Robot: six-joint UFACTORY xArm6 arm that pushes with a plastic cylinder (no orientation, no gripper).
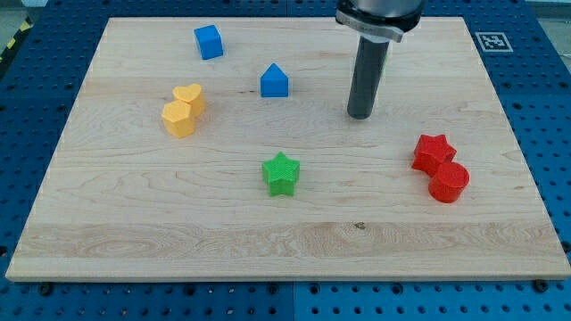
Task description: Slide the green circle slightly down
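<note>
- Because the task names a green circle and a green star is also in view, confirm the target first. The green circle stands right behind my rod, mostly hidden by it.
- The green star sits near the middle of the desk, a little toward the view's bottom, well apart from every other block.
- The tool is a bare rod with nothing to clench or release, and it holds nothing. My tip [360, 114] rests on the desk up and to the view's right of the green star, not touching any block.
- To push downward, my tip must first stand directly above the green circle, on its top side. Move toward the view's top, past the green circle.
- The blue house-shaped block [274, 80] lies off that line toward the view's left. Do not brush it.
- Approach the circle's top side squarely. An off-centre contact is likely to turn the block or send it sideways.
- Push slowly and stop early, as the task asks for only a slight move.
- The path toward the view's bottom looks clear. The red star [433, 152], red round block [449, 182] and yellow blocks [183, 109] lie well off to the sides.
</note>
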